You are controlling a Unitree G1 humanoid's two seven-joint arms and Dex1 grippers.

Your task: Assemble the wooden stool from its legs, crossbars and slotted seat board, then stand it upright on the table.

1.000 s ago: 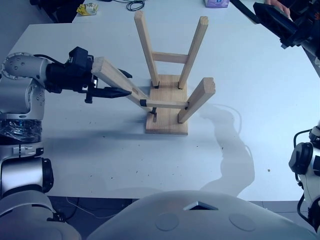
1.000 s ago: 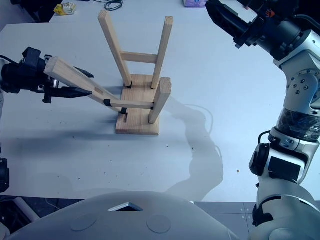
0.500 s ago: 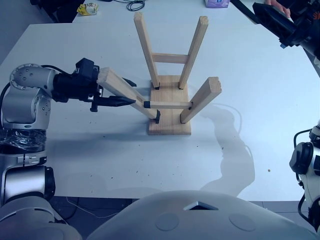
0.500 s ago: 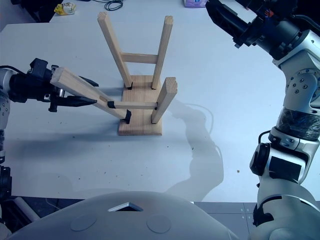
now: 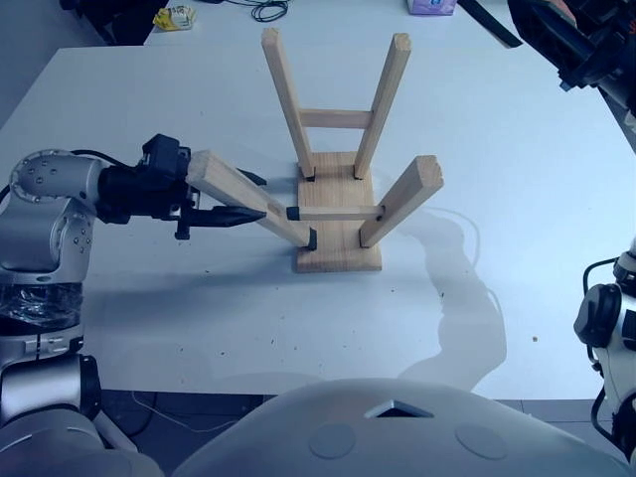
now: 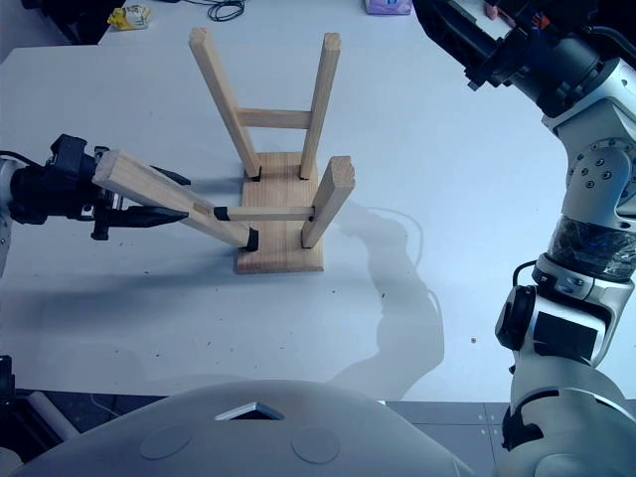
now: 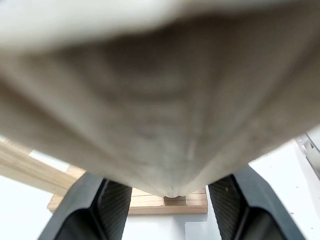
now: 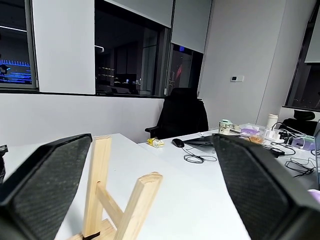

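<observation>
Seat board (image 6: 283, 260): flat on table (image 6: 119, 318).
Far legs (image 6: 224, 99): two, upright, crossbar (image 6: 273, 117) between.
Near-left leg (image 6: 149, 184): tilted outward, clamped in left gripper (image 6: 184, 199).
Right gripper (image 6: 442, 25): raised, well apart.

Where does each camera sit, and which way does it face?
Left eye: on the head, looking forward and down at the table and upturned stool; left gripper, shut on a leg, at left; right gripper top right.
Right eye: beside it, same scene, more right arm.
Left wrist: looks along the held leg to the seat; both left fingers show.
Right wrist: raised, facing left across the stool's legs to desks; open right fingers frame it.
All share the stool.
</observation>
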